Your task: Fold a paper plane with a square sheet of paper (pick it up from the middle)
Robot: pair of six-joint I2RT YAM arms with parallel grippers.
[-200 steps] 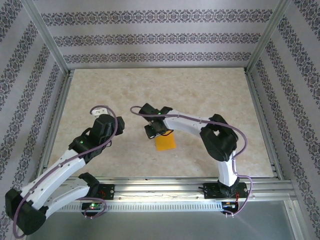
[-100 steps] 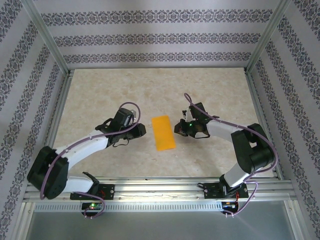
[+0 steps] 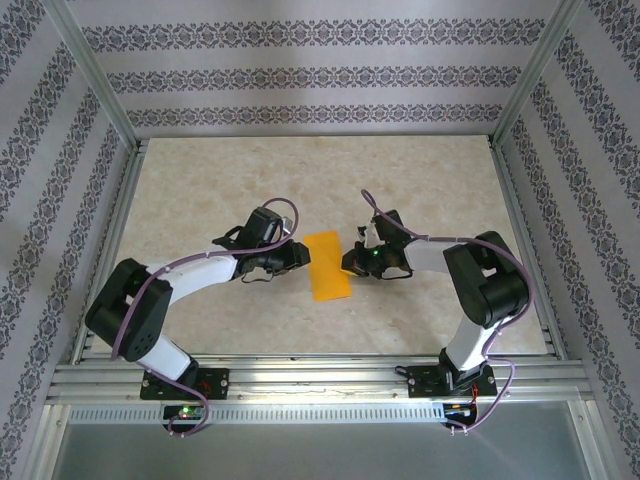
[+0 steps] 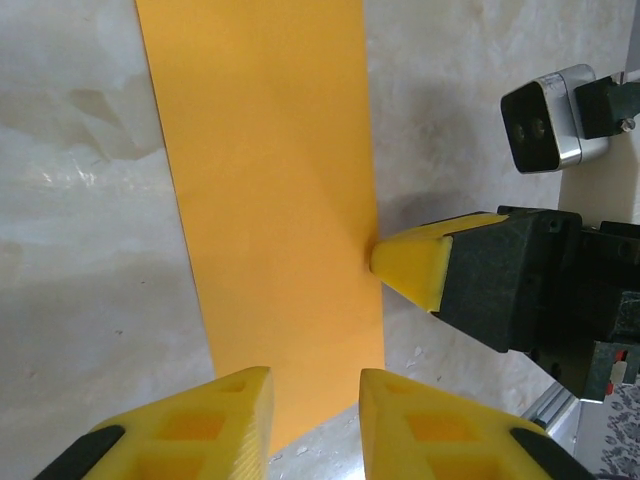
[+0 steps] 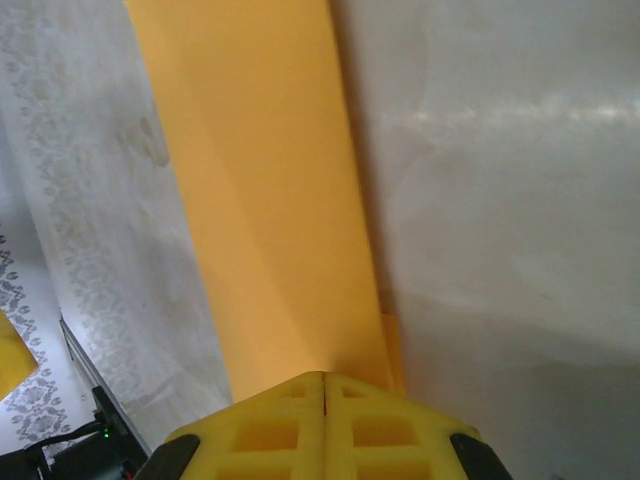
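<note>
A pale marbled surface (image 3: 420,190), walled in by striped patterned wallpaper (image 3: 300,75), carries the work. Left of centre in the overhead view, the left hand (image 3: 299,256) sits low, just beside the left long edge of the thin orange-yellow sheet of paper (image 3: 328,265). Its wrist camera shows its yellow fingers (image 4: 200,425) parted by a narrow gap with nothing between them, lined up on the sheet's edge at the bottom of that frame.

The sheet lies flat at the centre as a tall narrow rectangle. A second layer peeps out at one edge, so it is probably folded double.

On its right, the right hand (image 3: 351,262) has its fingers pressed fully together, the tip touching the right long edge. Whether any paper is pinched I cannot tell.

The paper should be feather-light, limp, and quick to crease or slide, so it is best taken at mid-edge and pinned gently.
</note>
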